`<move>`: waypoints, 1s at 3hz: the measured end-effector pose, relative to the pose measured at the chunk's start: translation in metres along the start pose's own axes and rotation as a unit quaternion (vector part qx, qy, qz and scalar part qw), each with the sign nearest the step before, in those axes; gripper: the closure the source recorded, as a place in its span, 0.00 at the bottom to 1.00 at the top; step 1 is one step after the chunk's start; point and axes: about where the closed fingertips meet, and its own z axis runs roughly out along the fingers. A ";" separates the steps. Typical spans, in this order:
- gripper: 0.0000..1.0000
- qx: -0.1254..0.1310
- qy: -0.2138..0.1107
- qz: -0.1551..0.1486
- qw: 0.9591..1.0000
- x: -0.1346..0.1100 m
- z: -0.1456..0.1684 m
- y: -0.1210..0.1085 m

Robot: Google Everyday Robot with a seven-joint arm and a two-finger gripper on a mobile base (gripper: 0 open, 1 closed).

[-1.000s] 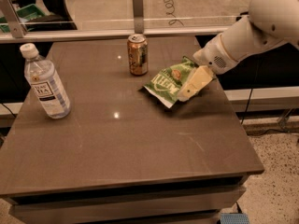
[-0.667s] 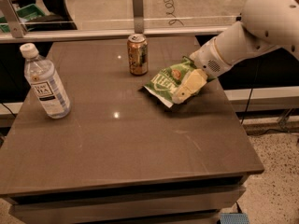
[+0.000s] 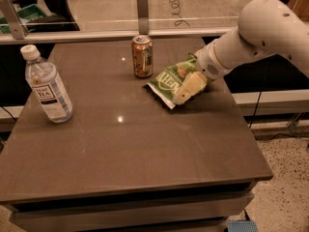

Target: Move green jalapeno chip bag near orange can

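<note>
The green jalapeno chip bag (image 3: 170, 83) lies tilted on the brown table (image 3: 135, 149), just right of the orange can (image 3: 142, 56), with a small gap between them. The can stands upright near the table's far edge. My gripper (image 3: 187, 92) comes in from the right on a white arm (image 3: 260, 30) and is open over the bag's right side. One cream finger (image 3: 189, 86) lies across the top of the bag. The bag's right end is hidden behind the gripper.
A clear plastic water bottle (image 3: 47, 86) with a white cap stands at the table's left side. A glass rail with metal posts (image 3: 142, 4) runs behind the table's far edge. The floor drops away past the right edge (image 3: 256, 144).
My gripper and the chip bag have shifted a little to the left, closer to the orange can. The can and the bottle have not moved.
</note>
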 end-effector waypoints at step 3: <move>0.00 0.044 -0.007 -0.015 0.999 -0.016 0.007 -0.055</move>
